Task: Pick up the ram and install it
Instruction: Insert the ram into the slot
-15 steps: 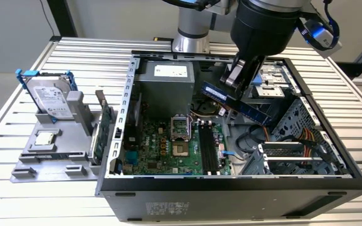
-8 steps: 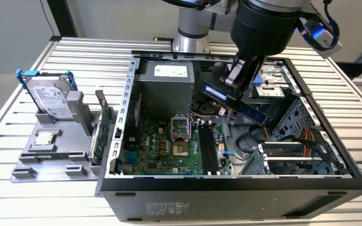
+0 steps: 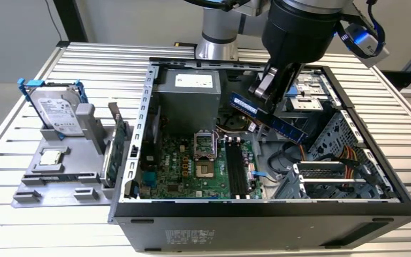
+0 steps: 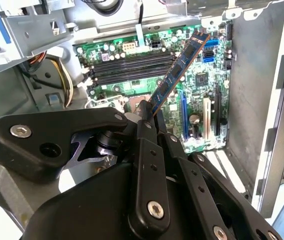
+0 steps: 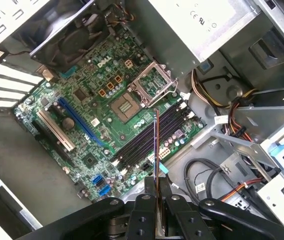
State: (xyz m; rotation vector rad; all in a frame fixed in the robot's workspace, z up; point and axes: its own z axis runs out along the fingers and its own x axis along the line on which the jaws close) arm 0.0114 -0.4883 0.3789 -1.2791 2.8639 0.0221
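The ram (image 3: pixel 286 127) is a long blue stick with dark chips. It hangs tilted above the open computer case (image 3: pixel 137 160), over the right part of the motherboard (image 3: pixel 184 168). My gripper (image 3: pixel 266 99) is shut on it near its middle. In the second wrist view the ram (image 4: pixel 179 67) slants out from the black fingers (image 4: pixel 144 125) over the black memory slots (image 4: pixel 132 67). The first wrist view catches the ram (image 5: pixel 155 145) edge-on, above the slots (image 5: pixel 142 145), with the gripper (image 5: pixel 156 186) clamped around it.
A grey holder (image 3: pixel 62 176) on the exterior view's left carries a silver hard drive in a blue frame (image 3: pixel 55 110) and a green card (image 3: pixel 120 139). Inside the case are the power supply (image 3: pixel 188 96), the drive cage (image 3: pixel 337 150) and loose cables (image 3: pixel 334 155).
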